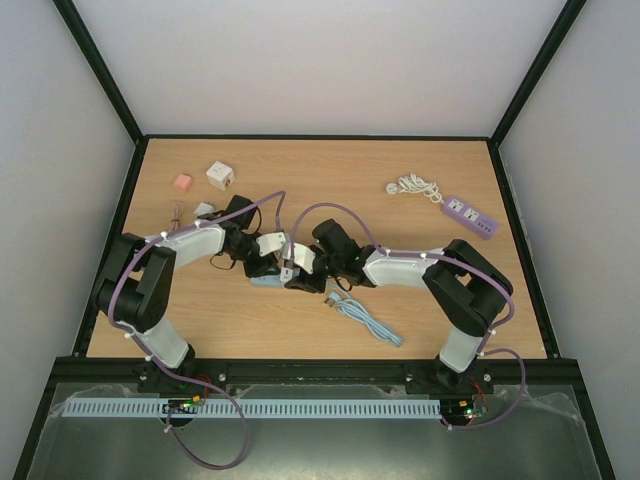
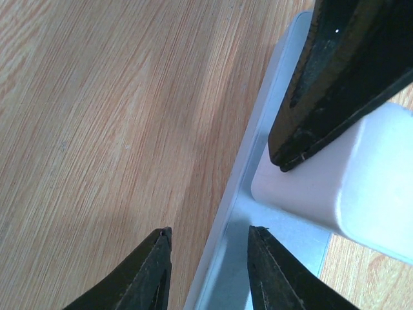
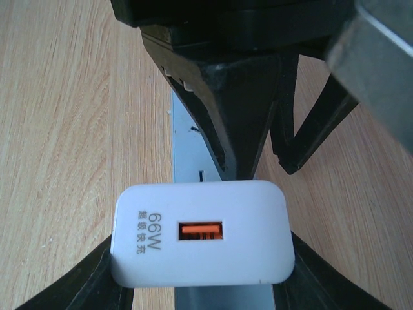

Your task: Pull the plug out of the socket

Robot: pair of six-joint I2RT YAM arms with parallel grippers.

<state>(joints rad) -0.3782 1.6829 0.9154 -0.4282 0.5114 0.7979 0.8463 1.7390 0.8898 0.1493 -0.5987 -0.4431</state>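
Right wrist: your right gripper (image 3: 202,258) is pinching the plug (image 3: 202,242), a white 66W charger with an orange USB port. One finger (image 3: 90,284) is on each short side of it. The plug sits directly over the pale blue socket strip (image 3: 184,161), which runs away from the camera. Can't tell from here whether the prongs are in or out.

Left wrist: your left gripper (image 2: 210,258) has its fingers partly spread, clamping nothing. The long edge of the strip falls in the gap, with one fingertip (image 2: 158,271) over bare wood and the other over the strip. At upper right a right-arm finger lies against the plug's body.

Top external: both arms meet mid-table (image 1: 400,160), slightly left of centre, grippers nearly nose to nose over the strip.

Other stuff you can see on the table:
- A light blue cable (image 1: 365,318) lies just near-side of the right gripper.
- A purple power strip (image 1: 470,215) and a coiled white cable (image 1: 413,186) are at far right, well apart from the grippers.
- A white cube (image 1: 220,176) and a pink block (image 1: 182,182) are at far left.
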